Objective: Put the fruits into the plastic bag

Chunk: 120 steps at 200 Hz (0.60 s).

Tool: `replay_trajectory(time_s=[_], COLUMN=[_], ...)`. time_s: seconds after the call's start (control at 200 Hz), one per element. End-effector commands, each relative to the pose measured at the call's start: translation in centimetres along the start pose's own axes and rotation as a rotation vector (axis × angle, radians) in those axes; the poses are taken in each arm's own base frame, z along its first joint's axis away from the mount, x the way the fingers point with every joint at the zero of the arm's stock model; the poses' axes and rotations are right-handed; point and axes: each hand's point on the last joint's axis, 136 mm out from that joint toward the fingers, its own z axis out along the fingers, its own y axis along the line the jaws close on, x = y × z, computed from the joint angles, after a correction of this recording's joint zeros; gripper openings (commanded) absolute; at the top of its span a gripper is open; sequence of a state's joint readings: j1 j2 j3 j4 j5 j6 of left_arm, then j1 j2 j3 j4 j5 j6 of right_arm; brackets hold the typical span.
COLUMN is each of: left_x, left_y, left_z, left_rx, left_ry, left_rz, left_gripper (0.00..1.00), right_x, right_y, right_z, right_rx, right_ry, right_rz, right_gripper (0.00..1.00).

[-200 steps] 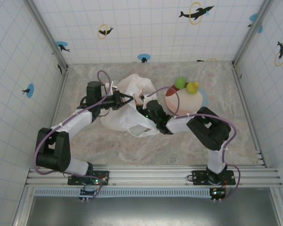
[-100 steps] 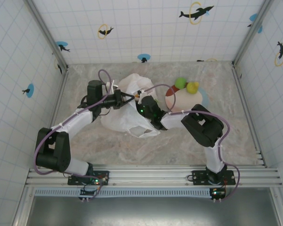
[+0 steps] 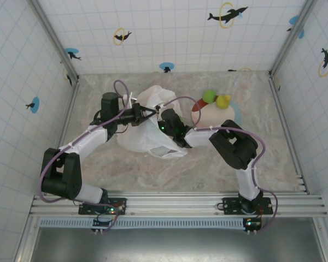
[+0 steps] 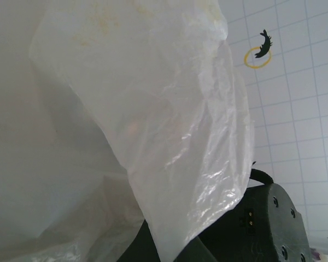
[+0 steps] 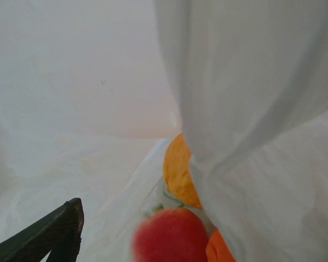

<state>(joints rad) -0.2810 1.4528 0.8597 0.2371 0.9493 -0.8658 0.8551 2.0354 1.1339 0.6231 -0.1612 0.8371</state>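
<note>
A round plate (image 3: 217,117), pink with a red wedge and a blue edge, lies on the marbled table (image 3: 262,93) just right of the right gripper (image 3: 165,119) and farther from the left gripper (image 3: 148,113). Beyond both grippers rise white tiled walls (image 3: 169,33) with dolphin-and-ring stickers (image 3: 227,13). In front of them, a metal rail (image 3: 175,203) runs along the table's near edge.

plastic bag (image 5: 251,82) half hides the orange (image 5: 177,172) beside a blurred red fruit (image 5: 172,234)
</note>
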Motion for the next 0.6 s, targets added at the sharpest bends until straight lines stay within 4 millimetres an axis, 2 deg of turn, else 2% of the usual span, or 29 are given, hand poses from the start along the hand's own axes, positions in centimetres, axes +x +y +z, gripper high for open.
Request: replay_trajectory(time_s=[0.0,0.22,0.595], left_x=[-0.9,-1.0,-1.5], left_y=[-1.8,-1.8,-0.9], left_z=[-0.1,-0.2,-0.6], left_rx=[0.027,0.021,-0.004], left_ry=[-0.021,-0.032,-0.067], left_rz=[0.043,0.049,0.038], left_gripper=[0.00,0.00,0.00], right_x=[-1.3,-1.4,-0.9], right_y=[1.4,1.1,-0.9], right_z=[-0.6,-2.8,-10.3], right_rx=[-0.032,-0.024,0.095], right_ry=[0.006,0.027,0.076], right_rz=[-0.032,-0.068,-0.251], right_gripper=[0.85,0.85,0.82])
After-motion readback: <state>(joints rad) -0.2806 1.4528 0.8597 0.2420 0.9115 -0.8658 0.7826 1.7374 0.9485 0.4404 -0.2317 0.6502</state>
